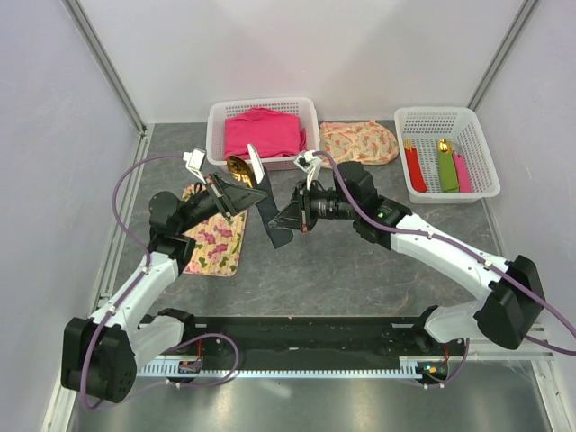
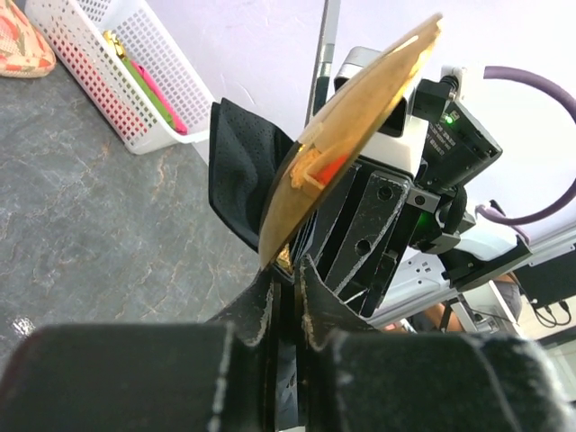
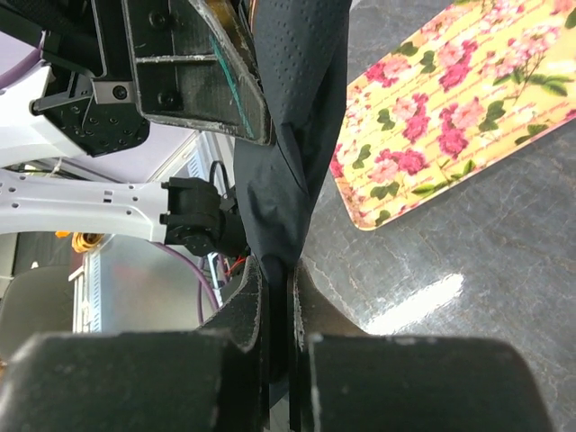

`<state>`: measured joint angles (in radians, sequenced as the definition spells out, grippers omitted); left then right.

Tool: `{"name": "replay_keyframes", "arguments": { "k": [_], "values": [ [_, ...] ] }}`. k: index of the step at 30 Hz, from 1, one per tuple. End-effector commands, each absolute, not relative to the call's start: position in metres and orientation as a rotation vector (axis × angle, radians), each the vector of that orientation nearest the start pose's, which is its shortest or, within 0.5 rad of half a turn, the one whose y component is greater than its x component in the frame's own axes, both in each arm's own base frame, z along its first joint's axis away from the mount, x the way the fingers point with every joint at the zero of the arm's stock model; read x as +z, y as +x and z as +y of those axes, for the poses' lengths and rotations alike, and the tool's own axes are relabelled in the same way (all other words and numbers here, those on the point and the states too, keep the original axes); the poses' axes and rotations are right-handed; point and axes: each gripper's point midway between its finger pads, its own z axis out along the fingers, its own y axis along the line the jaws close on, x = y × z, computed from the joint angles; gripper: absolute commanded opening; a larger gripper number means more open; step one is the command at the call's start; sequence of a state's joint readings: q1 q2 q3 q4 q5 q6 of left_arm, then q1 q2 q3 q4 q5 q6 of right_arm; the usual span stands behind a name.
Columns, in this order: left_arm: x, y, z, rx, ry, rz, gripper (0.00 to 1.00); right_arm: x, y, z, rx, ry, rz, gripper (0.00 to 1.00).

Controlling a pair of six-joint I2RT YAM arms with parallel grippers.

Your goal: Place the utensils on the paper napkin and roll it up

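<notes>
The black paper napkin [image 1: 274, 220] is bunched into a loose roll and held in the air between my two grippers, above the table beside the floral mat. My left gripper [image 1: 259, 193] is shut on the upper end, where gold utensil heads [image 1: 238, 167] stick out. In the left wrist view a gold utensil head [image 2: 360, 135] rises from the shut left gripper [image 2: 288, 270], with the napkin [image 2: 241, 171] behind it. My right gripper [image 1: 288, 219] is shut on the lower part of the napkin. In the right wrist view the napkin [image 3: 297, 135] runs up out of the right gripper [image 3: 279, 270].
The floral mat [image 1: 216, 238] lies under my left arm and shows in the right wrist view [image 3: 450, 117]. A white basket [image 1: 216, 135] with pink cloth stands at the back. A second basket [image 1: 477, 144] at the right holds red, green and pink rolls. A floral cloth [image 1: 360, 141] lies between them.
</notes>
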<state>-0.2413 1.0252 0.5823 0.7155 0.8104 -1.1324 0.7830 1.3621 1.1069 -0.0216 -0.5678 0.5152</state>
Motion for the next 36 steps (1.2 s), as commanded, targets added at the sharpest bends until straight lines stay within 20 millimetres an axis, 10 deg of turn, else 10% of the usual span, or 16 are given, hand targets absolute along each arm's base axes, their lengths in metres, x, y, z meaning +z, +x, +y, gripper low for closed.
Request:
{"name": "replay_keyframes", "arguments": {
  "k": [1, 16, 36],
  "values": [
    [0.332, 0.245, -0.217, -1.632, 0.121, 1.541, 0.27, 0.320, 0.225, 0.369, 1.335, -0.670, 1.732, 0.00],
    [0.319, 0.240, -0.218, -1.669, 0.095, 1.580, 0.72, 0.359, 0.223, 0.370, 1.407, -0.608, 1.616, 0.00],
    [0.346, 0.229, -0.230, -1.763, 0.118, 1.493, 0.59, 0.351, 0.222, 0.379, 1.495, -0.556, 1.626, 0.00]
  ]
}}
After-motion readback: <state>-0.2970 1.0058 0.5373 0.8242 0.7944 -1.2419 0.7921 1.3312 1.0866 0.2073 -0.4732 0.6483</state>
